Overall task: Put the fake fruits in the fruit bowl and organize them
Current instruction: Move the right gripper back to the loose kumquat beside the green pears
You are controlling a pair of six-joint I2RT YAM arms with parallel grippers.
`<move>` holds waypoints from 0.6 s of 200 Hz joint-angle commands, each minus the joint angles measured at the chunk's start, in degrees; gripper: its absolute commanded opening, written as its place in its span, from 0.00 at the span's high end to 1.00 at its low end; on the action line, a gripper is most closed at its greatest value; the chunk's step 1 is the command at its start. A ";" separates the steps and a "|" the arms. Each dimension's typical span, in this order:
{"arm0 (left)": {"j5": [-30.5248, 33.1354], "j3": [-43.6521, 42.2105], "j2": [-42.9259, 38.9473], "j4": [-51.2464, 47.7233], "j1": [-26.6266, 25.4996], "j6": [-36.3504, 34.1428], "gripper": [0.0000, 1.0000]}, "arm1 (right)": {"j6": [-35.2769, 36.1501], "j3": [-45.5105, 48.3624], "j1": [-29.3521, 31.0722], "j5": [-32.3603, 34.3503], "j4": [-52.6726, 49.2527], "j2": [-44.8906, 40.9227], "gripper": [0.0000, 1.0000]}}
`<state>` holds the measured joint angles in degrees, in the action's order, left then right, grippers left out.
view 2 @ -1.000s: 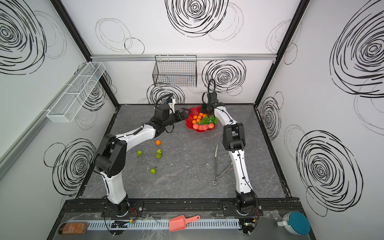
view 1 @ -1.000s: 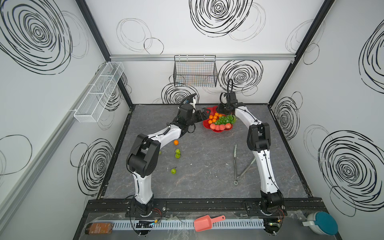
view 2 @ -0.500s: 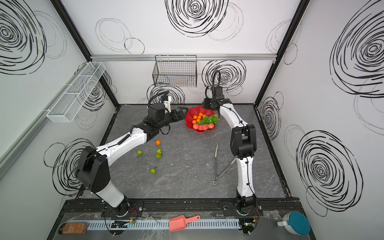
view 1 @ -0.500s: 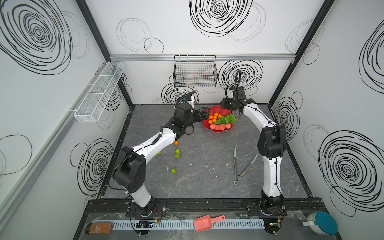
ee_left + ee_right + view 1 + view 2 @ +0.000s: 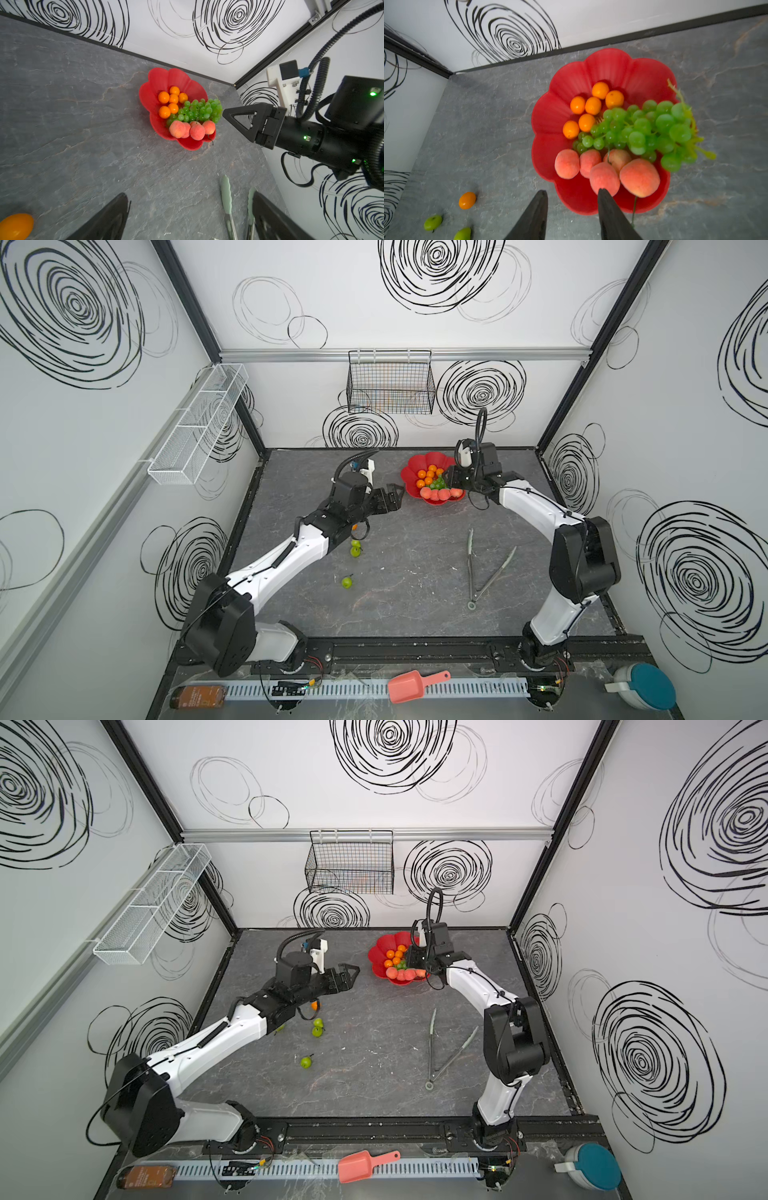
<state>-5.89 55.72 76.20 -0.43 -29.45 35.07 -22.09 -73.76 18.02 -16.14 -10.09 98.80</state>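
The red flower-shaped fruit bowl (image 5: 409,475) (image 5: 376,957) (image 5: 162,76) (image 5: 608,62) sits at the back of the table. It holds several oranges (image 5: 591,106), a bunch of green grapes (image 5: 643,128) and several peaches (image 5: 639,178). On the table lie one orange (image 5: 467,200) (image 5: 15,225) and green pears (image 5: 355,551) (image 5: 347,582) (image 5: 432,222). My left gripper (image 5: 395,497) (image 5: 187,207) hovers left of the bowl, open wide and empty. My right gripper (image 5: 449,485) (image 5: 572,195) hangs over the bowl's right rim beside the grapes, open with nothing between its fingers.
Green-tipped metal tongs (image 5: 473,568) (image 5: 226,199) lie spread on the table's right half. A black wire basket (image 5: 390,385) and a white mesh shelf (image 5: 195,427) hang on the walls. A salmon scoop (image 5: 411,684) lies on the front ledge.
Both arms have swung outward and lowered. My left gripper has drawn back from the bowl toward the front. My right gripper has come forward to the bowl's right rim, its opening unchanged.
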 commanded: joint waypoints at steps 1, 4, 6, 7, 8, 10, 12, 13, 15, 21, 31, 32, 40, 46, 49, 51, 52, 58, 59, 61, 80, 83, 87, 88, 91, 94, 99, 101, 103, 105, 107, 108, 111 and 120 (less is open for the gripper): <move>0.52 -3.51 -4.66 -0.91 0.83 -2.71 0.04 | -1.09 4.49 3.54 1.78 6.47 -3.74 0.56; 0.37 -4.19 -5.20 -1.02 1.03 -2.87 0.04 | -1.11 5.26 4.16 1.78 7.05 -4.02 0.56; 0.18 -4.56 -5.74 -1.05 1.12 -2.96 0.04 | -1.16 5.74 4.60 1.92 7.37 -4.11 0.56; 0.14 -4.83 -5.90 -1.06 1.18 -3.02 0.04 | -1.18 5.91 4.76 1.91 7.50 -4.17 0.56; 0.03 -5.10 -6.21 -1.06 1.30 -3.05 0.04 | -1.19 6.13 5.01 1.91 7.65 -4.25 0.56; -0.08 -5.56 -6.61 -1.07 1.50 -3.14 0.04 | -1.29 6.49 5.43 2.01 8.01 -4.35 0.56; -0.22 -6.09 -6.99 -1.05 1.63 -3.16 0.04 | -1.34 6.86 5.90 2.06 8.36 -4.46 0.56; -0.28 -6.34 -7.23 -1.06 1.74 -3.16 0.04 | -1.36 6.96 6.11 2.11 8.48 -4.48 0.56; -0.44 -6.84 -7.61 -1.11 1.91 -3.14 0.04 | -1.44 7.35 6.62 2.15 8.67 -4.54 0.56; -1.05 -8.29 -8.88 -1.28 2.67 -2.99 0.04 | -1.88 8.01 8.02 2.66 9.29 -4.58 0.55; -2.66 -10.53 -10.71 -1.37 4.29 -2.65 0.04 | -2.70 8.97 10.60 3.88 10.03 -4.29 0.55; -2.82 -10.76 -10.89 -1.40 4.48 -2.60 0.04 | -2.83 8.98 10.88 4.03 10.06 -4.26 0.55; -4.08 -12.54 -12.39 -1.48 6.12 -2.25 0.04 | -3.71 9.33 13.19 5.34 10.56 -3.77 0.55; -4.86 -13.73 -13.47 -1.72 7.40 -1.92 0.04 | -4.36 9.50 14.92 6.56 10.89 -3.13 0.55; -5.15 -14.34 -14.05 -1.91 8.08 -1.81 0.04 | -4.63 9.52 15.88 7.17 11.14 -2.82 0.56; -5.42 -14.66 -14.41 -1.98 8.53 -1.77 0.04 | -4.81 9.51 16.56 7.48 11.32 -2.56 0.56; -5.48 -14.80 -14.59 -2.01 8.71 -1.72 0.04 | -4.90 9.42 16.89 7.72 11.41 -2.34 0.56; -6.01 -15.86 -15.68 -2.36 10.01 -1.56 0.04 | -5.25 9.23 18.63 8.75 11.94 -1.31 0.56; -6.08 -16.02 -15.84 -2.46 10.19 -1.57 0.04 | -5.29 9.15 18.98 8.93 11.98 -1.15 0.55; -6.20 -16.29 -16.20 -2.65 10.68 -1.58 0.04 | -5.50 8.98 19.53 9.35 12.10 -0.80 0.56; -7.44 -18.84 -19.58 -4.49 15.42 -1.45 0.04 | -7.16 5.91 24.22 11.61 12.23 3.96 0.55; -7.93 -19.22 -19.97 -4.75 16.27 -1.41 0.04 | -7.26 5.05 24.80 11.59 12.00 4.87 0.56; -8.71 -19.59 -20.55 -5.04 17.49 -1.49 0.04 | -7.37 3.77 25.47 11.46 11.59 6.16 0.56; -9.01 -19.68 -20.69 -5.12 17.85 -1.49 0.04 | -7.41 3.48 25.61 11.38 11.45 6.46 0.55; -9.57 -19.91 -21.00 -5.36 18.84 -1.49 0.04 | -7.51 2.43 26.07 11.32 10.94 7.41 0.55; -10.19 -20.02 -21.28 -5.81 19.75 -1.56 0.04 | -7.57 1.25 26.50 11.09 10.38 8.49 0.55; -10.93 -20.13 -21.61 -6.50 21.31 -1.65 0.04 | -7.84 -0.82 27.04 10.83 9.21 10.34 0.55; -11.23 -20.13 -21.71 -6.78 21.81 -1.73 0.04 | -8.05 -1.58 27.28 10.79 8.68 11.01 0.55; -11.49 -20.13 -21.84 -7.09 22.42 -1.80 0.04 | -8.19 -2.54 27.49 10.78 8.02 11.84 0.55; -11.73 -20.13 -21.92 -7.30 22.90 -1.86 0.04 | -8.29 -3.26 27.68 10.78 7.55 12.44 0.55; -11.94 -20.13 -21.98 -7.57 23.44 -1.96 0.04 | -8.36 -4.03 27.92 10.78 7.15 13.12 0.55; -12.08 -20.17 -22.02 -7.61 23.68 -2.03 0.04 | -8.39 -4.38 28.07 10.78 6.99 13.45 0.56; -12.41 -20.21 -22.22 -7.92 24.43 -2.10 0.04 | -8.41 -5.25 28.38 10.78 6.79 14.43 0.56; -13.06 -20.51 -22.72 -8.35 26.64 -2.26 0.04 | -8.50 -7.63 29.24 10.66 6.63 16.95 0.56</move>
<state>-14.68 35.88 55.00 -7.55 -7.62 33.63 -28.58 -74.87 45.78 -7.33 -1.04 110.67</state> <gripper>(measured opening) 0.960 0.444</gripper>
